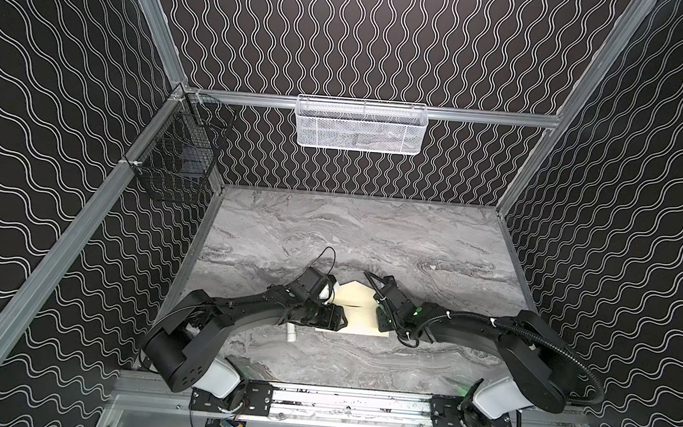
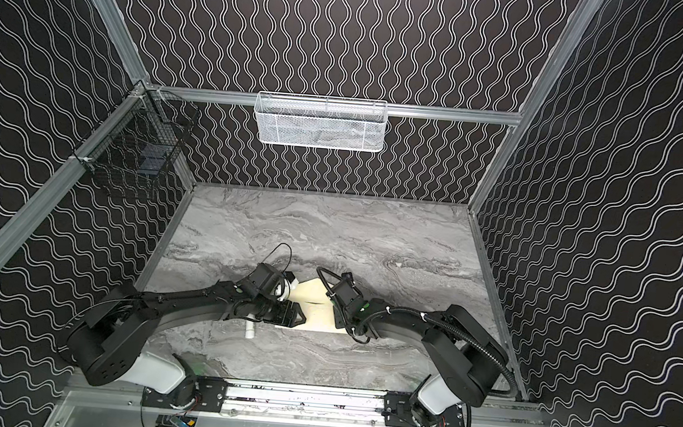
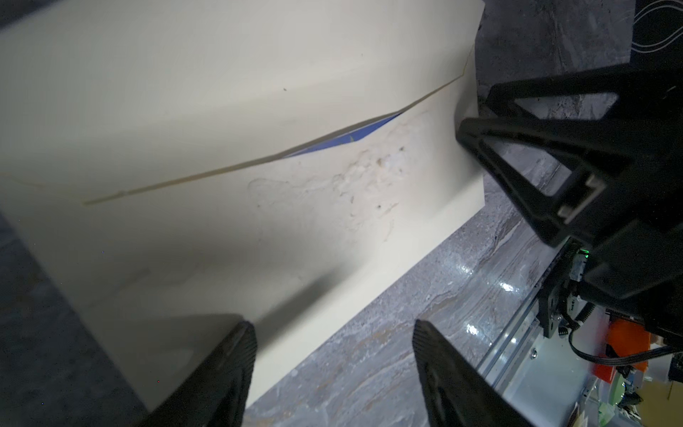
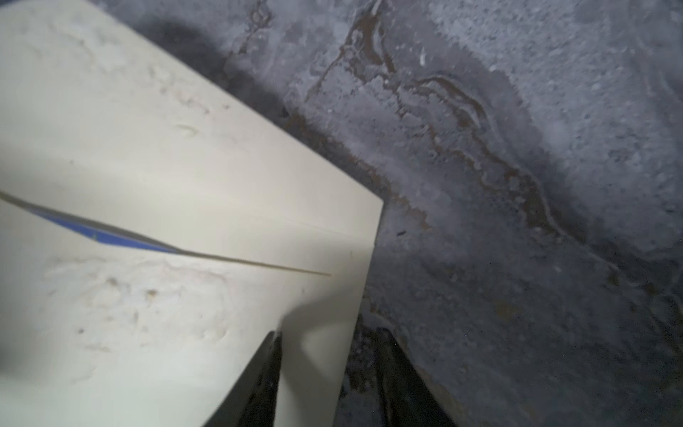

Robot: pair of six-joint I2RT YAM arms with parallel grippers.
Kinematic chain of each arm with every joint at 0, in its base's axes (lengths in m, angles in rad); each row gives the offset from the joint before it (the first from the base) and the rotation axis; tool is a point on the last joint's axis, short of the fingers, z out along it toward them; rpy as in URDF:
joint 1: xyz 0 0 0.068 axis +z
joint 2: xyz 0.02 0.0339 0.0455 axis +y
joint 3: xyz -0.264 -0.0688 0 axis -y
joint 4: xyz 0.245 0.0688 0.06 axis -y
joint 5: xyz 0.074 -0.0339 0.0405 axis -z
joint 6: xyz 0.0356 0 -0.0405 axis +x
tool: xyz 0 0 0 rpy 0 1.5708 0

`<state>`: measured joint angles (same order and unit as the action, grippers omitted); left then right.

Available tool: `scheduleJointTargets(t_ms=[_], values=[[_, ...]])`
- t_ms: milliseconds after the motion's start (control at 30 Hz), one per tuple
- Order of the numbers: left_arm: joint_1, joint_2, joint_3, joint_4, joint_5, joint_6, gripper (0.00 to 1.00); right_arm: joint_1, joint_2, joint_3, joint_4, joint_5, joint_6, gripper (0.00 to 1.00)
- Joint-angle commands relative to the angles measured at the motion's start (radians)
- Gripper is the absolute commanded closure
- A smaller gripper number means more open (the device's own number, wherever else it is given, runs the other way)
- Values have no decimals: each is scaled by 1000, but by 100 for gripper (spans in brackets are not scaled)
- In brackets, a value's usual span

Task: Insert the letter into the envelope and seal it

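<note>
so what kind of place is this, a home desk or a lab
Most likely a robot test cell in a lab: an aluminium frame with patterned black walls boxes in a marble-look tabletop, and the left arm and the right arm are bolted to a front rail.

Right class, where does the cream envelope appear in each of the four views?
In a top view: envelope mid-table, between both arms.
In a top view: same place.
Left wrist: fills most of the picture.
Right wrist: covers about half, one corner showing.
Shared landmark: grey marble table.
</note>
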<state>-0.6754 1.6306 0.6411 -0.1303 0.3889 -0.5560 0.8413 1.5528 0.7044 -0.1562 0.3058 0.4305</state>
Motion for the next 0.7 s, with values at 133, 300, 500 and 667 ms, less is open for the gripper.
scheduleJointTargets(t_ms=[133,300,500,667], values=[[-2,6,9,-14,-18,-19,33,1,-162,-113,273,-175,-27,76],[-1,20,6,18,2,-38,42,1,-193,-197,444,-284,37,94],[-2,-11,-16,-17,3,-28,47,-6,-103,-215,506,-307,74,100],[6,32,-42,8,0,-25,54,-110,-25,-284,585,-382,134,100]])
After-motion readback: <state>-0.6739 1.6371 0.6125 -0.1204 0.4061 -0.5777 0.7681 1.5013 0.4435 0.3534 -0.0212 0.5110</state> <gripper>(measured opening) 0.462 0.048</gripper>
